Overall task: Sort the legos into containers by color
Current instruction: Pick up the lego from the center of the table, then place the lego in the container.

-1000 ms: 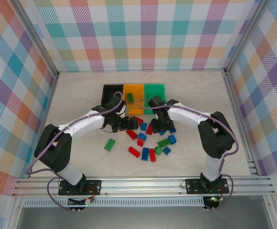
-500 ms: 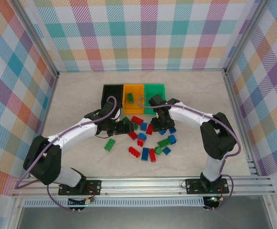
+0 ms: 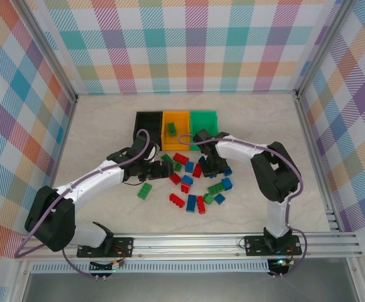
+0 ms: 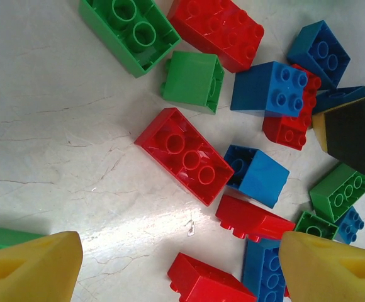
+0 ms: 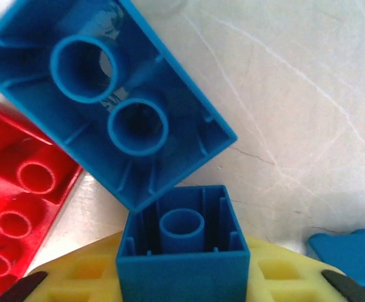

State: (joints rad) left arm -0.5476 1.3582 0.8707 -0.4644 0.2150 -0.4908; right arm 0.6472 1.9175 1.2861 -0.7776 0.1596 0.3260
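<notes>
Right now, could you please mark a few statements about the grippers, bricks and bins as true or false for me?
1. The right gripper is shut on a small blue brick. True.
2. The left gripper holds a red brick. False: its jaws stand open, gripping nothing.
3. A green brick lies in the orange-yellow bin. True.
4. The green bin sits in the middle of the row. False: the orange-yellow bin is in the middle, between the black bin and the green bin.

I work in a lab test cell. Plaid panels [image 3: 189,44] wall my bench [image 3: 101,126], and an aluminium rail [image 3: 189,242] fronts it.
</notes>
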